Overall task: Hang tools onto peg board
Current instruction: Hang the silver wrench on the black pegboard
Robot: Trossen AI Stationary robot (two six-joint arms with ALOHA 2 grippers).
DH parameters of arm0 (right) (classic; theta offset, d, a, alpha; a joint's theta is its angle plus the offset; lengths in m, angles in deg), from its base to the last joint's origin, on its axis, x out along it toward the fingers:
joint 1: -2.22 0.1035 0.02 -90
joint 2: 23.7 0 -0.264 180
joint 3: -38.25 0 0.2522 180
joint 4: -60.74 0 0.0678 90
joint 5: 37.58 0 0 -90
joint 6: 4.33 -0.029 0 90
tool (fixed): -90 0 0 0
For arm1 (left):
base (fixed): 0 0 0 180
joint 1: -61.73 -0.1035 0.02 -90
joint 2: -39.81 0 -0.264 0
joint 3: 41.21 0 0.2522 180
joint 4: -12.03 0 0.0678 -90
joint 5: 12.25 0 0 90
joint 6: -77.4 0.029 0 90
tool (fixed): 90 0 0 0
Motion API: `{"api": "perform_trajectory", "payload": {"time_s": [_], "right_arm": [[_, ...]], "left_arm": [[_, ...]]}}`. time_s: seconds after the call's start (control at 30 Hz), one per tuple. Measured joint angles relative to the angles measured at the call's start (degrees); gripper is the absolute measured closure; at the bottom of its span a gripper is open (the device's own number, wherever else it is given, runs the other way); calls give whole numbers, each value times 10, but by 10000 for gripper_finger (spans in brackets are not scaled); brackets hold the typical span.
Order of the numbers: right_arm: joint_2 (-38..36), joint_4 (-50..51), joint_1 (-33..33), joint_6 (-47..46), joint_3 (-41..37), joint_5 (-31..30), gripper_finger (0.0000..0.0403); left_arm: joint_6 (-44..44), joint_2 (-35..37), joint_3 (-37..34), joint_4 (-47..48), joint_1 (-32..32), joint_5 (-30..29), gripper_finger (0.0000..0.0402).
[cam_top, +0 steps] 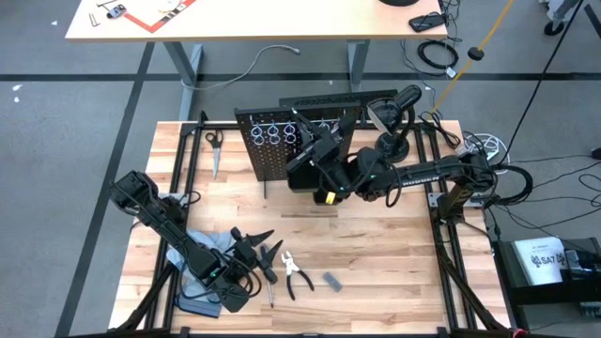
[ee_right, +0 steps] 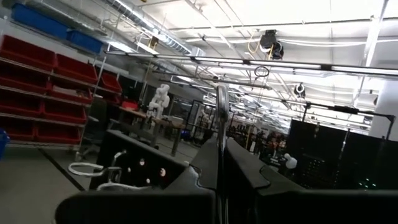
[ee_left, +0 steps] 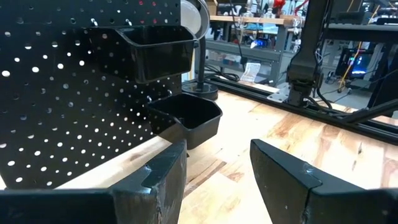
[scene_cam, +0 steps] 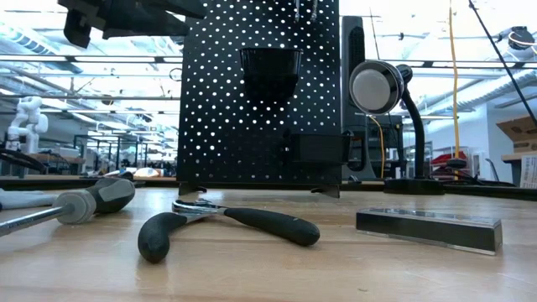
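The black peg board (cam_top: 282, 150) stands upright at the table's far side, with silver ring holders (cam_top: 270, 131) and black bins (ee_left: 186, 115). My right gripper (cam_top: 305, 145) hovers above the board's top edge, shut on a thin silver wrench (ee_right: 221, 118). My left gripper (cam_top: 258, 242) waits open and level near the front left, its fingers (ee_left: 158, 180) empty. On the wood in front lie dark-handled pliers (scene_cam: 226, 222), a screwdriver (scene_cam: 84, 201) and a short grey metal piece (scene_cam: 428, 228). My right gripper pinches the wrench's flat shaft (ee_right: 219, 149) between its two shut fingers. The wrench runs along the fingers and sticks out past their tips, slanting upward, its ring end (ee_right: 222, 93) free. It is lifted clear of the table.
A desk lamp (scene_cam: 377, 88) stands right of the board. Scissors (cam_top: 214, 150) lie at the far left. Grey-and-blue gloves (cam_top: 183, 253) lie under my left arm. Black-handled pliers (cam_top: 296, 277) lie near the front edge. Bare wood spreads across the right half of the table.
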State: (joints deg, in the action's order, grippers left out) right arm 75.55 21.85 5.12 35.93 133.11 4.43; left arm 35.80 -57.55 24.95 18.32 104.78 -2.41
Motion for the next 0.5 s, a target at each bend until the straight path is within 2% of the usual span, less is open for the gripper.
{"api": "perform_trajectory", "payload": {"time_s": [0.3, 0.5], "right_arm": [[0, 11, 0, -4, 0, -1, 397], [0, 12, 2, -6, 0, -1, 366]], "left_arm": [[0, 0, 0, 0, 0, 0, 215], [0, 0, 0, 0, 0, 0, 215]]}}
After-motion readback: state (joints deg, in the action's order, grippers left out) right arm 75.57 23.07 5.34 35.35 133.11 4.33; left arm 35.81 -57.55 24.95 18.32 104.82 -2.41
